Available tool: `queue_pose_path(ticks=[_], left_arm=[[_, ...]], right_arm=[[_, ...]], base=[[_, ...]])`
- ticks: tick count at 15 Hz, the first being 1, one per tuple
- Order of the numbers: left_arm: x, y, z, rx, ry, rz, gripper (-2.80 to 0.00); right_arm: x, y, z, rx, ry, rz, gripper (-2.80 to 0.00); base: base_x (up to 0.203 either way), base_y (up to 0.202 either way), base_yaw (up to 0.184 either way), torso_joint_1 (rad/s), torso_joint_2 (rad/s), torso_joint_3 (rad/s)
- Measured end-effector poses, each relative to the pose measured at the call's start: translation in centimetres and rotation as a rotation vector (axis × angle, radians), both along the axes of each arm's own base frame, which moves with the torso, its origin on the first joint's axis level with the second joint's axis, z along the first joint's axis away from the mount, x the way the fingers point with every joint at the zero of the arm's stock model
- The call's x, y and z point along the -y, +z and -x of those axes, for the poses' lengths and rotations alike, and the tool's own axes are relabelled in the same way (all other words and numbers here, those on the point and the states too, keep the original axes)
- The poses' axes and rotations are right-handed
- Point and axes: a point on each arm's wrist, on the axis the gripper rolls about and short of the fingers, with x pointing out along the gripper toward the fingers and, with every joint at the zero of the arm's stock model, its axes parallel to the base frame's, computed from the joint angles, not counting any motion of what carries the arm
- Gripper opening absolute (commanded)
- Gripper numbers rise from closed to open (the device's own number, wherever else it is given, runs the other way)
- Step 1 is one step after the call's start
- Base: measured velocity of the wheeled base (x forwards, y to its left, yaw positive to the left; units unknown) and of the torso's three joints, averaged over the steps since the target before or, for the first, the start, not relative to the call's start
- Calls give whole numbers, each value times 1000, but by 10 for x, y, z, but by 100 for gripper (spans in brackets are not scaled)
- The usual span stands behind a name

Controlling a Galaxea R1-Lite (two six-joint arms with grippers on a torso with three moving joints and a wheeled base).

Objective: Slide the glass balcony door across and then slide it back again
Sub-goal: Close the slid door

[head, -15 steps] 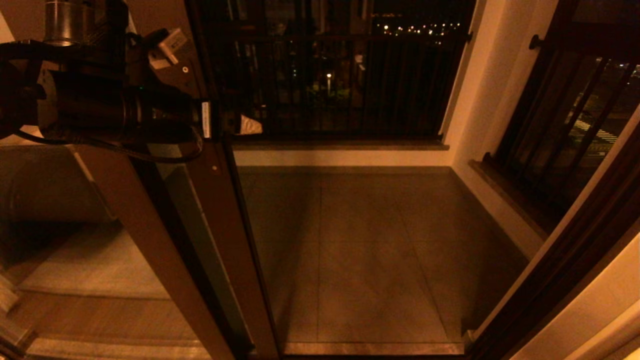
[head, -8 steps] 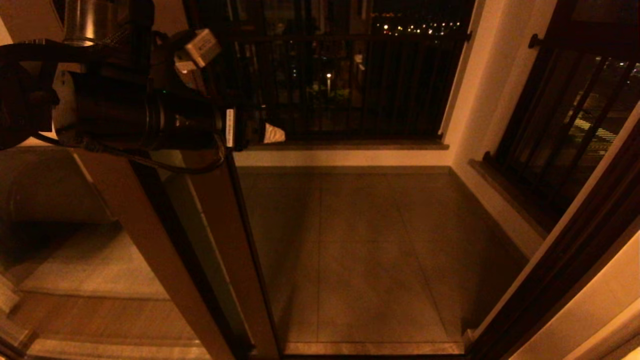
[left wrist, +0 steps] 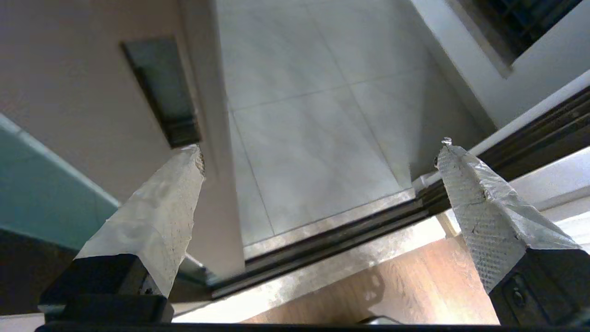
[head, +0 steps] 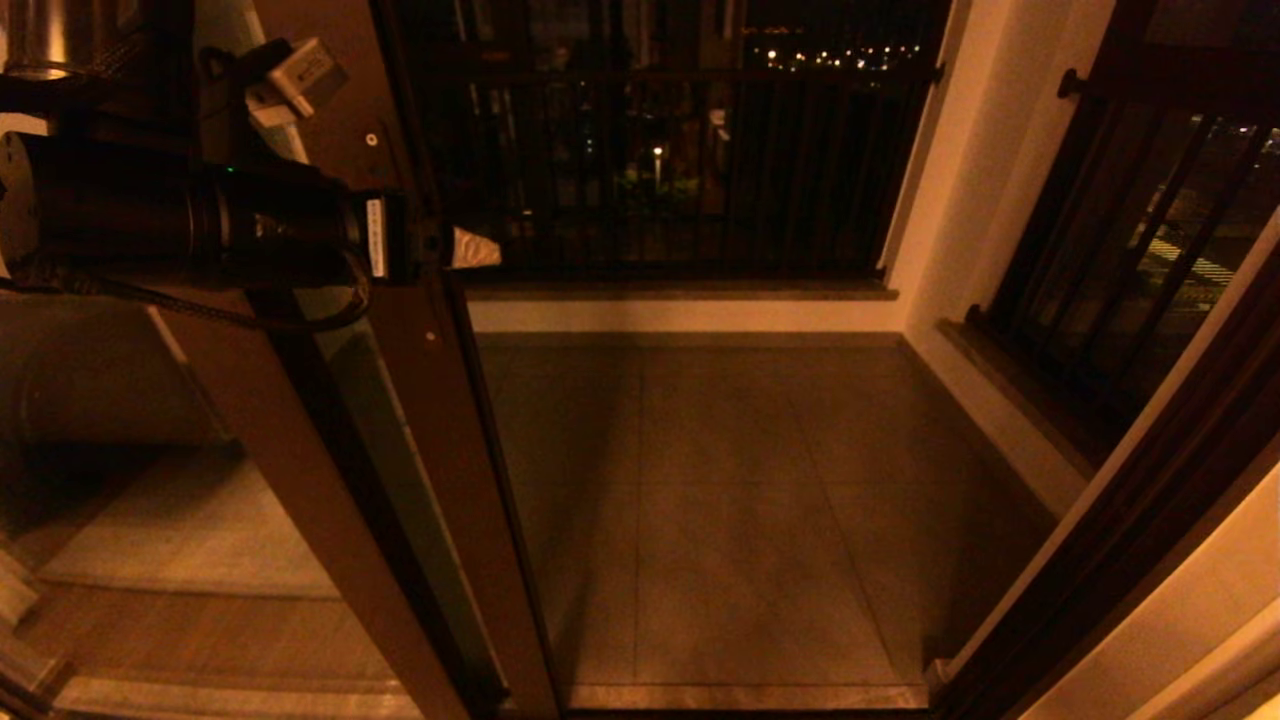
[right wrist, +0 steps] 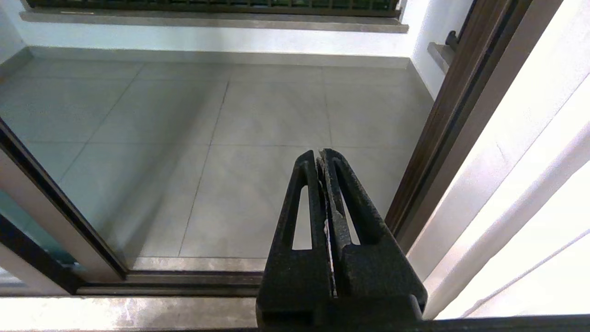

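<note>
Our left gripper (left wrist: 318,147) beside the glass door's (head: 430,470) frame — fingers (left wrist: 156,216) wide, holding nothing, our right gripper (right wrist: 322,154) parked, fingers pressed together

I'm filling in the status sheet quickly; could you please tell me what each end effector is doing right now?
Left end effector: open, holding nothing, at the edge of the glass balcony door.
Right end effector: shut, empty, parked.
</note>
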Motion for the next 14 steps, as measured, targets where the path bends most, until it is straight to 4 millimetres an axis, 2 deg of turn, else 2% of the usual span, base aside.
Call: queue_pose_path(ticks=[4, 14], left_arm=[[-6, -4, -4, -14, 22, -4, 0], [2, -3, -22, -7, 15, 2, 0]], right_arm=[[0, 0, 0, 0, 0, -1, -280], [0, 0, 0, 0, 0, 0, -280]], base=[[0, 0, 0, 0, 0, 0], [0, 0, 0, 0, 0, 0]])
